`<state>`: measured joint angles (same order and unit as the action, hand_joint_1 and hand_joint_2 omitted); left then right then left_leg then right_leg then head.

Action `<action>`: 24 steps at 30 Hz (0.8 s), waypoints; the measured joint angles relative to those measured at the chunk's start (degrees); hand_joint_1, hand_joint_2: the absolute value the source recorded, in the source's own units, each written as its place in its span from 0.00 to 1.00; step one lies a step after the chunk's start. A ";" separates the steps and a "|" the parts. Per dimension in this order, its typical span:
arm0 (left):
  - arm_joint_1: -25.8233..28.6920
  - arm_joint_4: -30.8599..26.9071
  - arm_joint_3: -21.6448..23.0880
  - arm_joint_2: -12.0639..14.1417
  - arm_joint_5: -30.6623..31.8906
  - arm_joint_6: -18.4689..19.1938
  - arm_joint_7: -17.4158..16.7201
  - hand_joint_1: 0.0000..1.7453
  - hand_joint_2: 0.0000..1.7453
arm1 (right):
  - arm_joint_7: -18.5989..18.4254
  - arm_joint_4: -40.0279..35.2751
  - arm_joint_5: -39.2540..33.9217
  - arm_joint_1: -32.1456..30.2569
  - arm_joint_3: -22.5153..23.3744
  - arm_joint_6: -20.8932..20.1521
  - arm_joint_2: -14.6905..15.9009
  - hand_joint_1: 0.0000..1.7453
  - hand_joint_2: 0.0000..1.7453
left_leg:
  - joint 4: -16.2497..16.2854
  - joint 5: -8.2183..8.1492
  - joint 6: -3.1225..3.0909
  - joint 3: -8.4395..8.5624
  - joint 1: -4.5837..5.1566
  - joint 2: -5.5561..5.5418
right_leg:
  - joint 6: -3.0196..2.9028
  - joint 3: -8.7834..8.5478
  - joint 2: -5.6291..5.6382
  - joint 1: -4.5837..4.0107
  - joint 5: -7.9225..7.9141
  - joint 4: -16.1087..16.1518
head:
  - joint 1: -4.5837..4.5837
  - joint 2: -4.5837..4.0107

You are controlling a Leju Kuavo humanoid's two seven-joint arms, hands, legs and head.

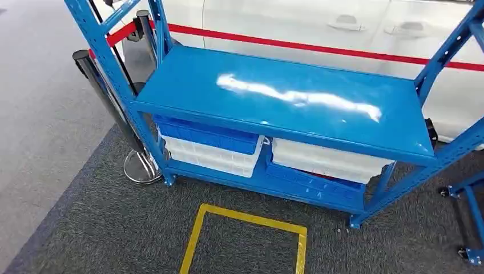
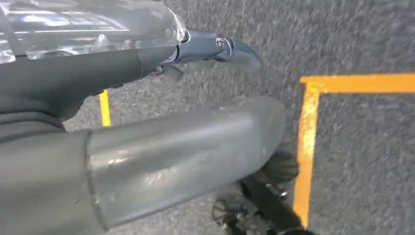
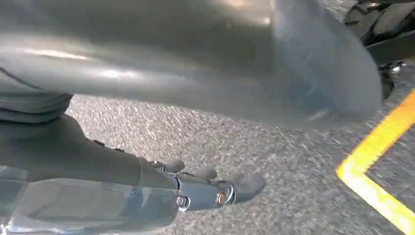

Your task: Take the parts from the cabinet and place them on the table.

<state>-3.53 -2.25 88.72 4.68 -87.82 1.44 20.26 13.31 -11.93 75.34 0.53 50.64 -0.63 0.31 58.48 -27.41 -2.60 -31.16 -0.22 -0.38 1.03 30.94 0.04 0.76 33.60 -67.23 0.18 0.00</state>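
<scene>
The cabinet is a blue metal rack (image 1: pixel 285 108) in the head view, with a bare, shiny upper shelf. On its lower shelf a blue bin (image 1: pixel 208 137) sits on a white bin (image 1: pixel 211 158) at the left. At the right a white bin (image 1: pixel 325 160) sits on a blue bin (image 1: pixel 311 181). What the bins hold is hidden. My left hand (image 2: pixel 147 142) hangs over grey carpet, fingers (image 2: pixel 215 49) straight, holding nothing. My right hand (image 3: pixel 171 73) hangs likewise, its fingers (image 3: pixel 215 191) stretched out and empty.
A yellow tape square (image 1: pixel 200 228) marks the carpet in front of the rack. A black stanchion (image 1: pixel 103 91) with a chrome base (image 1: pixel 140 166) stands at the rack's left corner. A red belt (image 1: pixel 342 51) and a white car (image 1: pixel 342 23) lie behind. Another blue wheeled frame (image 1: pixel 471 200) stands at the right.
</scene>
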 joint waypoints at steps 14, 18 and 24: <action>-0.09 0.07 0.00 -0.66 -0.13 0.11 -0.17 0.00 0.00 | -1.42 0.02 -1.12 -0.83 0.35 -0.85 -0.02 0.00 0.00 | 4.94 -3.82 2.66 4.57 0.14 0.06 | -2.62 3.04 0.31 -0.25 -7.79 8.39 | -0.02 0.00; -0.20 0.11 0.00 -0.63 0.04 -0.24 -0.52 0.00 0.00 | -2.07 0.00 -1.99 -0.36 1.49 -1.29 -0.20 0.00 0.00 | 16.38 -11.21 3.79 -3.99 -0.34 0.06 | -3.01 1.33 1.02 -0.15 -6.41 8.73 | -0.42 0.00; 0.37 0.15 0.00 -0.61 -0.13 -0.13 -0.70 0.00 0.00 | -2.97 0.02 -3.02 -0.12 2.56 -1.57 -0.52 0.00 0.00 | 1.31 -0.60 3.36 -2.65 -0.13 -2.35 | -1.87 -1.27 2.80 -0.18 -4.19 8.52 | -0.37 0.00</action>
<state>-3.16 -2.10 88.72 4.07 -87.95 1.31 19.56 10.34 -11.91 72.32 0.41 53.20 -2.21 -0.22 59.79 -28.01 0.75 -33.81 -0.35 -2.73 -0.83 29.67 2.84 0.58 29.41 -58.71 -0.20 0.00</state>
